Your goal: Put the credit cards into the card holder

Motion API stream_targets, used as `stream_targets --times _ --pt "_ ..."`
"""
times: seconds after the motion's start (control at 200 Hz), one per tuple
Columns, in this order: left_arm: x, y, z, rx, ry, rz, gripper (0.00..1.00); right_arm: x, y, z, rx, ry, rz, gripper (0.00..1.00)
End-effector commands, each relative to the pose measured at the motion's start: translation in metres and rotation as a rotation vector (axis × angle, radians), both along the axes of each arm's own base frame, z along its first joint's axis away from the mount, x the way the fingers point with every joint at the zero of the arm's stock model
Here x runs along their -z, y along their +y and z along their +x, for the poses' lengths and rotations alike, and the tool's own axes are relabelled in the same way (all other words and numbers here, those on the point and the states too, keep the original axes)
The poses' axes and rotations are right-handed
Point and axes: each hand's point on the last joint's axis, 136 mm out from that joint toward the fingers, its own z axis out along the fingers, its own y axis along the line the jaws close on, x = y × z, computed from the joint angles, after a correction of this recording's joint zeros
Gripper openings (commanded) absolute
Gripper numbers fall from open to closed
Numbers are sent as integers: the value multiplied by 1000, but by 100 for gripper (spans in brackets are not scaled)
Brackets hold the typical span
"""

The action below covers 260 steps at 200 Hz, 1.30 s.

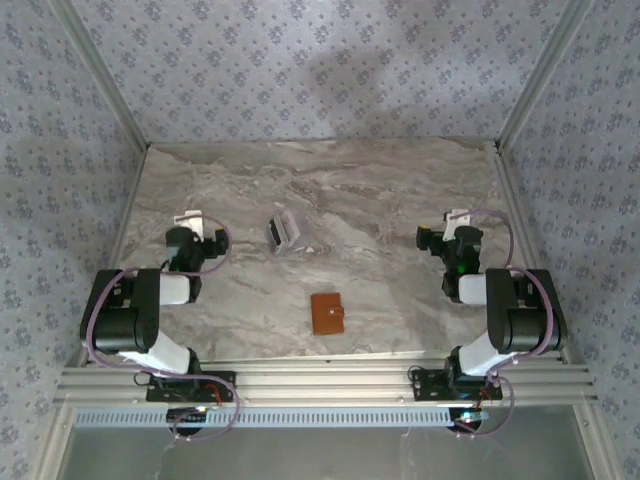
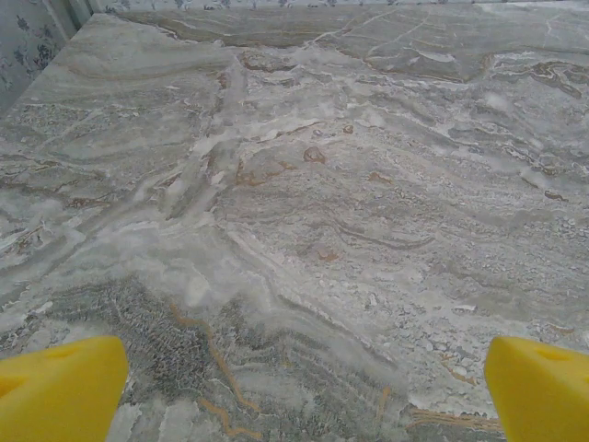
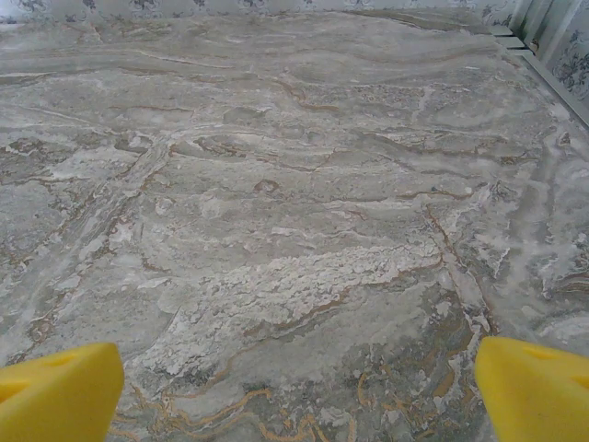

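Lying by the bench's [image 1: 400, 290] near edge, about midway across, the brown, closed card holder [image 1: 327, 313] is found well apart from the left gripper [image 1: 195, 218] and right gripper [image 1: 458, 216], both spread wide open. The pale credit cards [image 1: 285, 232] are stacked farther back, left of centre. From the wrists, veined marble is framed by yellow fingertips [image 2: 60, 396].

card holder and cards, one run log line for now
left fingers: open, empty | right fingers: open, empty | credit cards: mid table | card holder: closed, toward near edge, apart from cards
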Motion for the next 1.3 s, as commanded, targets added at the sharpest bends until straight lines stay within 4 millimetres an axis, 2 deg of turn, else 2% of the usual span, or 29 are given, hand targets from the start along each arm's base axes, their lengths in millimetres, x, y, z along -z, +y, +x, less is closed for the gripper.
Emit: stream_targets --times 0.0,0.949,1.074,1.149,1.234,1.294 --pt "-11 1 6 -2 -34 13 100 -2 -1 3 -8 4 -12 100" --pt "-9 3 7 24 -25 -37 100 -2 -1 2 -8 3 -9 100" --pt "-21 14 10 -61 11 -9 100 -3 -3 2 2 -1 -10 100" --pt "-33 9 12 -59 36 32 100 -17 -20 -3 135 -19 -49 100" --pt "-46 -2 13 -46 43 94 100 -38 -25 -8 192 6 -63 100" --pt "-63 -5 13 -98 39 88 100 -53 -26 -10 236 18 -33 100"
